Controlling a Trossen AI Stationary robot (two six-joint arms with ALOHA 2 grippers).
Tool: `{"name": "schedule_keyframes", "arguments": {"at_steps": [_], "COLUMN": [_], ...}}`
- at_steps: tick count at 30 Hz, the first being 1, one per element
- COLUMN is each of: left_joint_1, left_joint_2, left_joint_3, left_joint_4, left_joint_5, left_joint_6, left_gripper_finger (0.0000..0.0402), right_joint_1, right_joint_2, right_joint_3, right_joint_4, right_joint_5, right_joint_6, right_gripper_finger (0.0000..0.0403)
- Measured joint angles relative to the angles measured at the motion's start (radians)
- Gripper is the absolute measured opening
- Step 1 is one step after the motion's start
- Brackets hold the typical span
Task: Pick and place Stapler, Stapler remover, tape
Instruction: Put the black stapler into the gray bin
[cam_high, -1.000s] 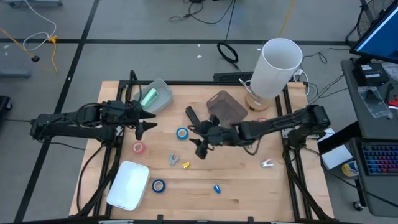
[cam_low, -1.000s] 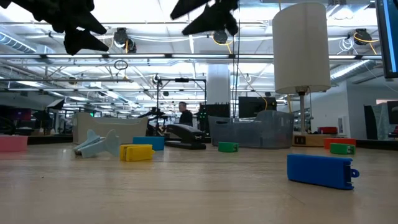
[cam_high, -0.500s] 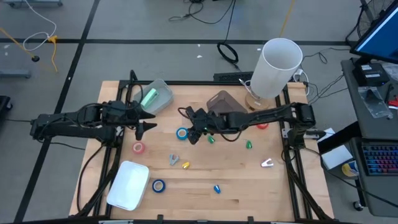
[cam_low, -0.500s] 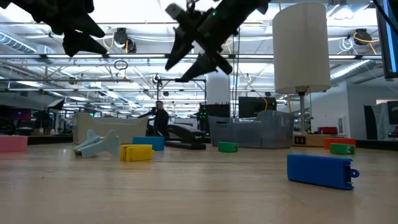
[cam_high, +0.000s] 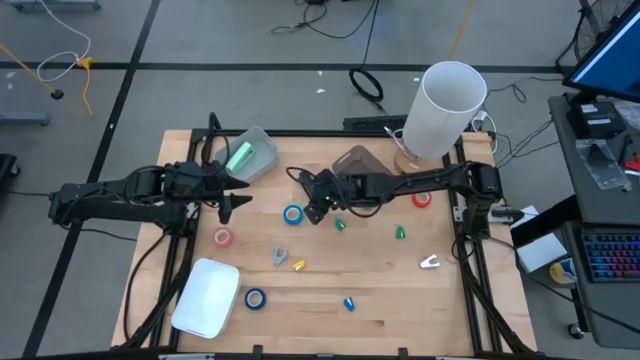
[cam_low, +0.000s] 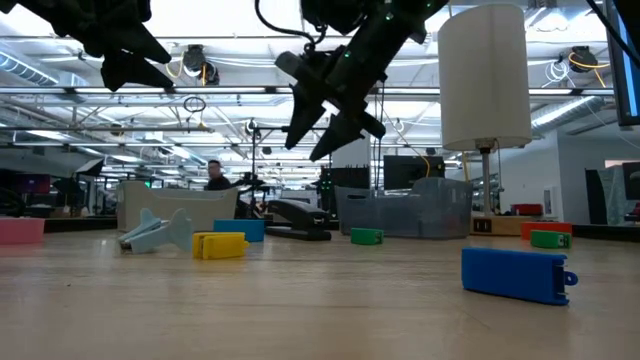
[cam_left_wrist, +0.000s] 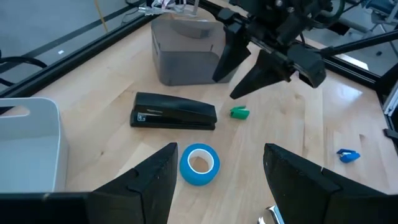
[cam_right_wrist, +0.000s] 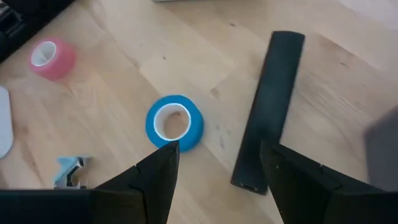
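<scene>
Where we are: As we look down from above, our right gripper (cam_high: 312, 213) hangs over the middle of the table (cam_high: 390, 290), high up and touching nothing.
Right jaws: wide apart and empty; in the right wrist view the two fingers (cam_right_wrist: 158, 180) have a big gap between them.
Left gripper (cam_high: 231, 205): it waits over the left side of the table, up in the air.
Left jaws: spread wide and empty too.
Stapler (cam_high: 307, 187): black and long, lying flat just above the middle of the high view, close to the grey bin (cam_high: 362, 170).
Blue tape (cam_high: 292, 214): a small ring lying flat, right next to the stapler and almost under our right gripper.
Pink tape (cam_high: 222, 237): left of middle, lower down.
Other blue tape (cam_high: 255, 298): near the bottom, beside the white bin (cam_high: 206, 297).
Stapler removers: we think the little grey clip (cam_high: 279, 257) and the white one (cam_high: 430, 263) low on the right are these.
How the stapler will feel: hard and a bit heavy, we think, and smooth on top, so it could slip.
Where to hold the stapler: across its narrow sides near the middle, so it does not tip.
How the tape will feel: light and stiff; we would pinch one side of the ring, one finger in the hole.
What could go wrong: the tape could scoot away if we bump it.
</scene>
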Motion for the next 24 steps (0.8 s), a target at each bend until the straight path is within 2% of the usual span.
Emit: {"name": "schedule_keyframes", "arguments": {"at_steps": [11,18,24], "left_joint_1": [0.000,0.000,0.000], "left_joint_2": [0.000,0.000,0.000], "left_joint_3": [0.000,0.000,0.000], "left_joint_4": [0.000,0.000,0.000], "left_joint_5": [0.000,0.000,-0.001], "left_joint_6": [-0.010,-0.009,-0.004], "left_gripper_finger": [0.0234,0.0234,0.0234], "right_joint_1": [0.000,0.000,0.000], "right_joint_2": [0.014,0.013,0.013], "right_joint_3": [0.000,0.000,0.000], "right_joint_4": [0.055,0.069,0.069], "right_joint_5": [-0.008,-0.056,-0.054], "right_joint_6": [0.021,0.017,-0.007], "right_gripper_finger": [0.0220,0.0221,0.0259]}}
